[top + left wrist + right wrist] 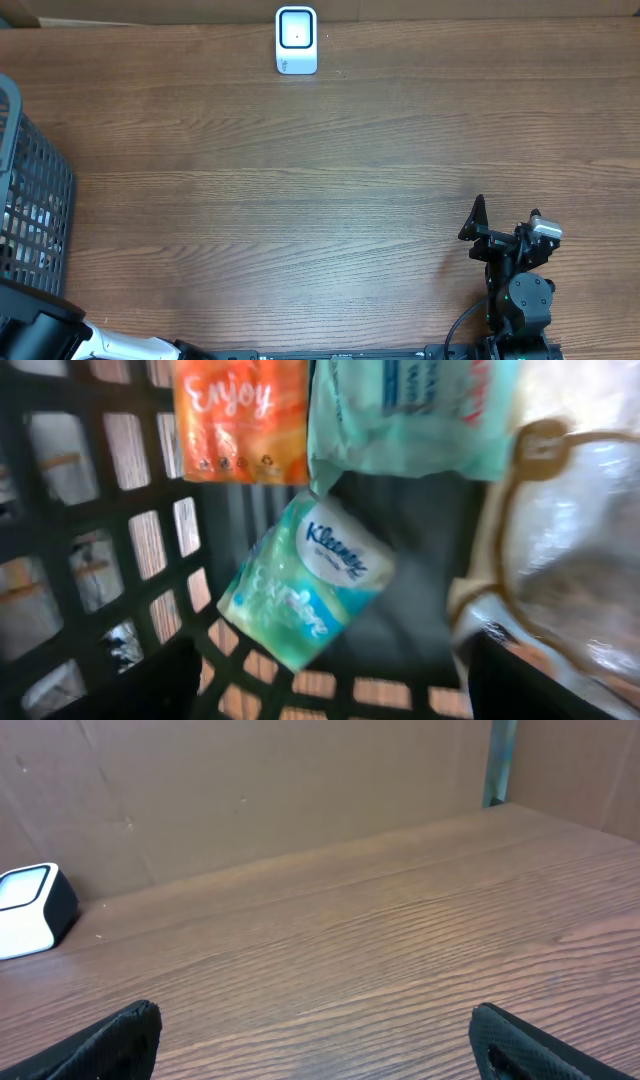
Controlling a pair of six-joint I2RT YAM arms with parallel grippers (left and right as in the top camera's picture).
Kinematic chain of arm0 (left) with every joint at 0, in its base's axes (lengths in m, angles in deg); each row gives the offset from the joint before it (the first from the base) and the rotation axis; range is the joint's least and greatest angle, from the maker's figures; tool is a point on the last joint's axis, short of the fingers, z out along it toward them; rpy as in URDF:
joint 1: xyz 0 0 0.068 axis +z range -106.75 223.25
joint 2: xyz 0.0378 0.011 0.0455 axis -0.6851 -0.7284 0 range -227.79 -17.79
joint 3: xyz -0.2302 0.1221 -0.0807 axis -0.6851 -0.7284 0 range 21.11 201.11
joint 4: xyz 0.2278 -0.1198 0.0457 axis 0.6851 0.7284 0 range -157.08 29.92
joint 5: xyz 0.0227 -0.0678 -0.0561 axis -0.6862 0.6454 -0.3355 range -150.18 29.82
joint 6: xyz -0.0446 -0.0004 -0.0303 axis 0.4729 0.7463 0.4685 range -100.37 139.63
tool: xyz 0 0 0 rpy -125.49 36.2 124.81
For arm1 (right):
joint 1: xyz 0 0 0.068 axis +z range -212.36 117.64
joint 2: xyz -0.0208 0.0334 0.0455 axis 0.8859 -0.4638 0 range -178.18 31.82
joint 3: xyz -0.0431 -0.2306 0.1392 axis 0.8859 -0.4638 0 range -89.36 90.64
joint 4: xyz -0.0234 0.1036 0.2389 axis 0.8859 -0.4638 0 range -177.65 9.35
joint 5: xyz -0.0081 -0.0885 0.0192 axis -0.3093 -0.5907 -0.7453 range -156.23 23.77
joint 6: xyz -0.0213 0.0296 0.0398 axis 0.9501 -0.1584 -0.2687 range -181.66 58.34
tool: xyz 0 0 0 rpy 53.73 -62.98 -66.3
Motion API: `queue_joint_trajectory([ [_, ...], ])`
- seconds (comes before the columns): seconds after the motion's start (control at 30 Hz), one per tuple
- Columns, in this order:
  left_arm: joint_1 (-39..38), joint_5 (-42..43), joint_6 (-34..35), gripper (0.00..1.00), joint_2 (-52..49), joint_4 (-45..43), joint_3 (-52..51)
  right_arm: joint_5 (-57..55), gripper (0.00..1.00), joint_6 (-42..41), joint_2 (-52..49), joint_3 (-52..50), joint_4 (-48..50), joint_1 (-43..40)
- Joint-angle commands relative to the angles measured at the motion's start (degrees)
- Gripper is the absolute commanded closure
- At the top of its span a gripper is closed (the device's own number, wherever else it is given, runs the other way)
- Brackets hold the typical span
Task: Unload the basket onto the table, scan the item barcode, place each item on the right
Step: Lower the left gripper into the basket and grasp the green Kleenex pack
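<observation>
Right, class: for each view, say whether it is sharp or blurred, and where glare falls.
Overhead: sharp, evenly lit, scanner face bright. Left wrist: blurred, glare on the clear bag beside the Kleenex pack. Right wrist: table grain crisp, its own fingers dark.

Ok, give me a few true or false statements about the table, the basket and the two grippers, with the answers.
1. The scanner stands at the far edge of the table. True.
2. The right gripper is shut on an item. False: it is open, with nothing between its fingers.
3. The Kleenex pack lies inside the basket. True.
4. The basket stands beside the scanner. False: it is at the table's left edge, well apart from it.
5. The left gripper is open inside the basket. True.
</observation>
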Motion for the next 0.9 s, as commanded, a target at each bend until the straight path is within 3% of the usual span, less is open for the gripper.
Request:
queue_joint_trajectory([
  [0.0, 0.63, -3.02, -1.79, 0.24, -0.48, -2.36, -4.98, -0.13, 0.00, -0.09, 0.13, 0.57, 0.15, -0.15],
  [0.17, 0.63, -4.39, -1.79, 0.28, -0.50, -8.57, -10.75, -0.13, 0.00, -0.09, 0.13, 0.57, 0.15, -0.15],
  [0.4, 0.70, -6.32, -1.79, 0.43, -0.50, -16.52, -16.79, -0.13, 0.00, -0.11, 0.13, 0.57, 0.15, -0.15],
  [0.47, 0.70, -6.29, -1.79, 0.60, -0.50, -17.57, -17.51, -0.13, 0.00, -0.09, 0.13, 0.57, 0.15, -0.15],
  [0.5, 0.70, -6.29, -1.79, 0.76, -0.50, -17.79, -17.55, -0.13, 0.00, -0.09, 0.13, 0.57, 0.15, -0.15],
  [0.57, 0.70, -6.32, -1.79, 0.96, -0.48, -18.05, -17.46, -0.13, 0.00, -0.09, 0.13, 0.57, 0.15, -0.15],
  [0.73, 0.70, -6.29, -1.77, 0.96, -0.46, -14.34, -14.23, -0.13, 0.00, -0.09, 0.13, 0.57, 0.15, -0.15],
  [0.87, 0.59, -5.84, -1.70, 0.96, -0.46, -6.29, -6.23, -0.13, 0.00, -0.11, 0.13, 0.57, 0.15, -0.15],
])
